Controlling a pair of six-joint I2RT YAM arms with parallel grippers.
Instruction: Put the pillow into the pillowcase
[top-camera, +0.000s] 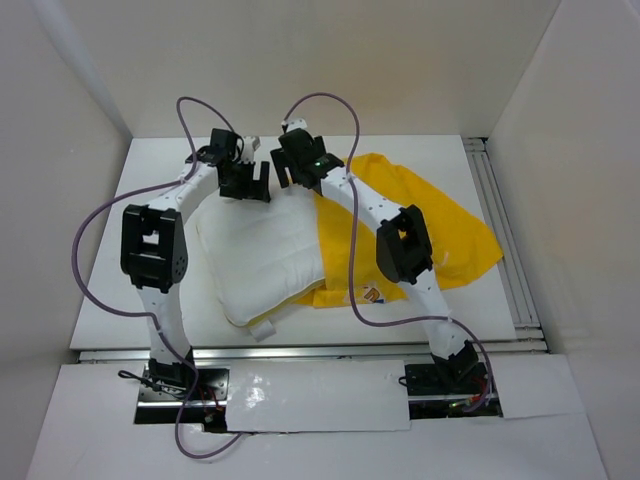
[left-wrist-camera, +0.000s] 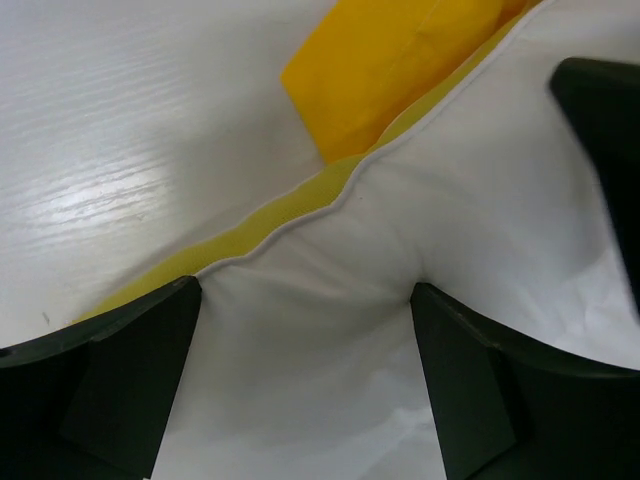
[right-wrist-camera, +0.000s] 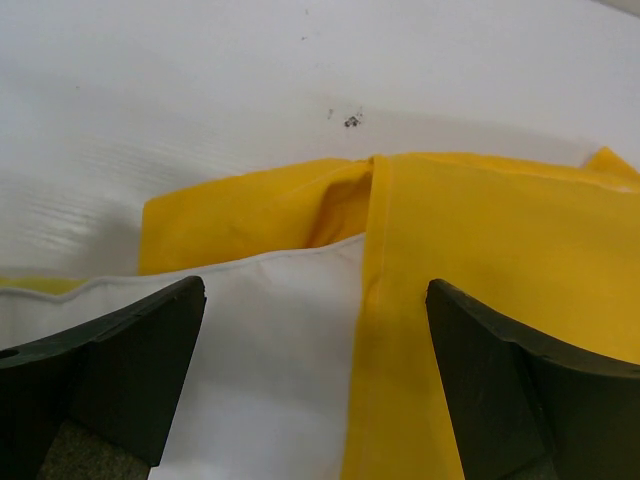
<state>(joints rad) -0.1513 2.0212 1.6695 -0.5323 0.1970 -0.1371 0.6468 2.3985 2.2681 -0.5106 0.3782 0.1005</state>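
The white pillow (top-camera: 260, 255) lies on the table left of centre, its right part lying on the yellow pillowcase (top-camera: 440, 215), which spreads out to the right. My left gripper (top-camera: 245, 185) stands open at the pillow's far edge. In the left wrist view the pillow (left-wrist-camera: 330, 350) fills the gap of my left gripper (left-wrist-camera: 305, 290), with a strip of pillowcase (left-wrist-camera: 390, 70) beyond. My right gripper (top-camera: 295, 170) is open just to the right. It straddles the line where a pillowcase (right-wrist-camera: 500, 260) hem overlaps the pillow (right-wrist-camera: 270, 360), as my right gripper (right-wrist-camera: 315, 290) shows in its own view.
White walls close in the table on three sides. A metal rail (top-camera: 500, 230) runs along the right edge. Purple cables (top-camera: 100, 230) loop off both arms. A small white tag (top-camera: 262, 330) sticks out at the pillow's near corner. The other gripper's dark body (left-wrist-camera: 600, 130) shows at right.
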